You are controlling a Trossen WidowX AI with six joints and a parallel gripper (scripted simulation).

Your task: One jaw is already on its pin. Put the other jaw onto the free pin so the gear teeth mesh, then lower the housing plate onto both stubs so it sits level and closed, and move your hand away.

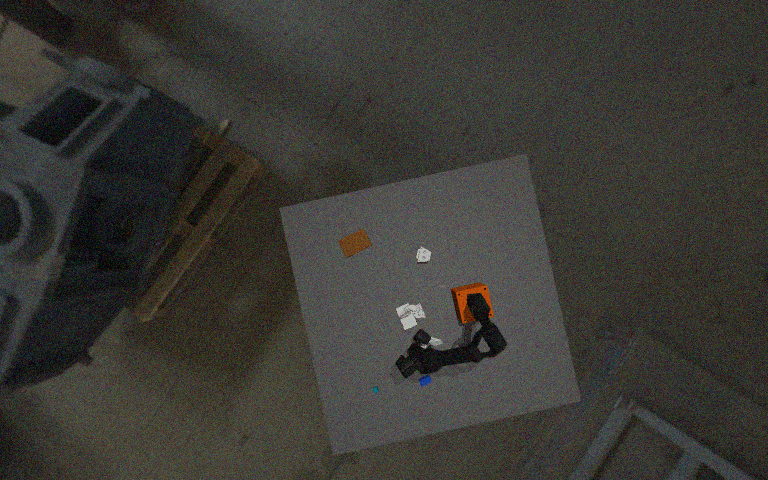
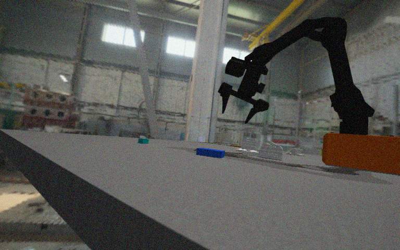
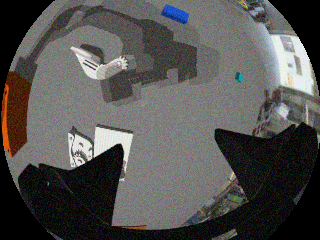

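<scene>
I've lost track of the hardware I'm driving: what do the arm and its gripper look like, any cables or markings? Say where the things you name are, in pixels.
The arm (image 1: pixel 453 356) (image 2: pixel 339 50) is matte black throughout, with slim links and chunky, blocky joints. The gripper (image 2: pixel 234 117) (image 3: pixel 170 142) is black too: two wedge-shaped fingers tapering to points, on wider blocks along a crossbar. I can make out no cables or markings; both are very dark.

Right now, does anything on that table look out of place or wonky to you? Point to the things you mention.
Perhaps one thing: a curved white toothed piece (image 3: pixel 95 70) lies loose on the tabletop, apart from the ribbed white block (image 3: pixel 114 137). The task speaks of a jaw that should mesh, so it may be a part awaiting assembly. I see nothing spilled.
</scene>
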